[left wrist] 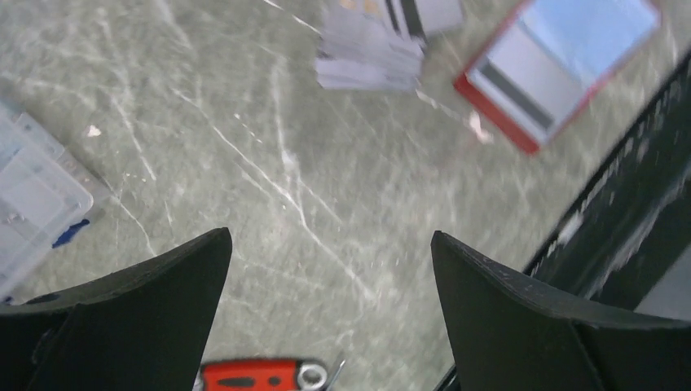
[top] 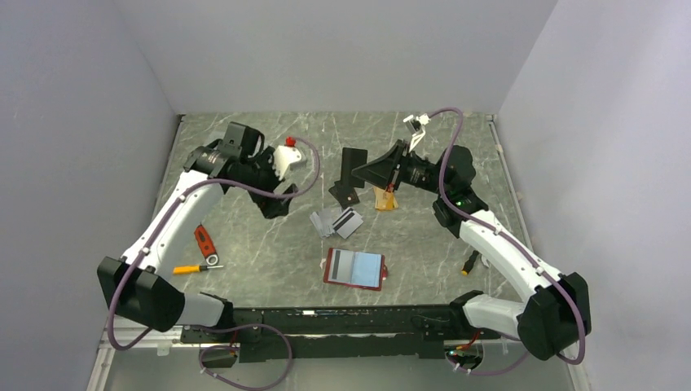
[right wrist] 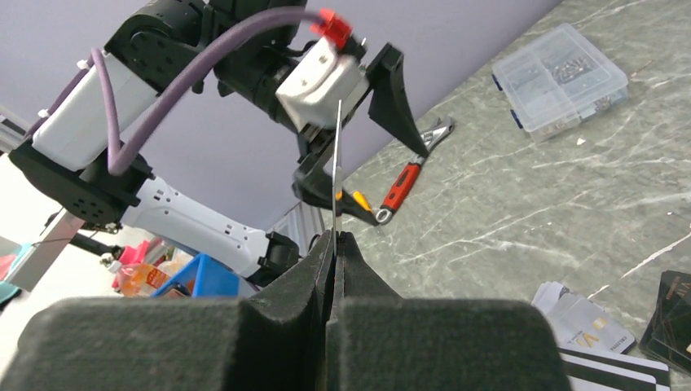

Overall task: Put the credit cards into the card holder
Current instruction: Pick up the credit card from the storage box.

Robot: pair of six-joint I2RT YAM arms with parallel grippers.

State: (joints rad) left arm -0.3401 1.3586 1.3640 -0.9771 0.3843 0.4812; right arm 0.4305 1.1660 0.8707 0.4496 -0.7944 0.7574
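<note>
While pinching one credit card (right wrist: 337, 163) edge-on and upright in the clenched right fingers (right wrist: 314, 281), hovers above the counter (top: 261, 252). Holds the left fingers (left wrist: 147, 301) spread wide, empty. Has the card holder (top: 358, 270) lying open near the front edge, grey-white credit cards (top: 336, 221) just beyond.

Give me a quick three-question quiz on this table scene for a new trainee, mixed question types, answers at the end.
1. True or false: the left gripper is shut on a card.
2. What does the right gripper pinch? A) a thin plastic card, seen edge-on; B) a coin; C) nothing.
3. Fill in: the dark-red leather card holder lies ____ (open or closed) on the grey marbled table.
Key: 1 false; 2 A; 3 open.
</note>
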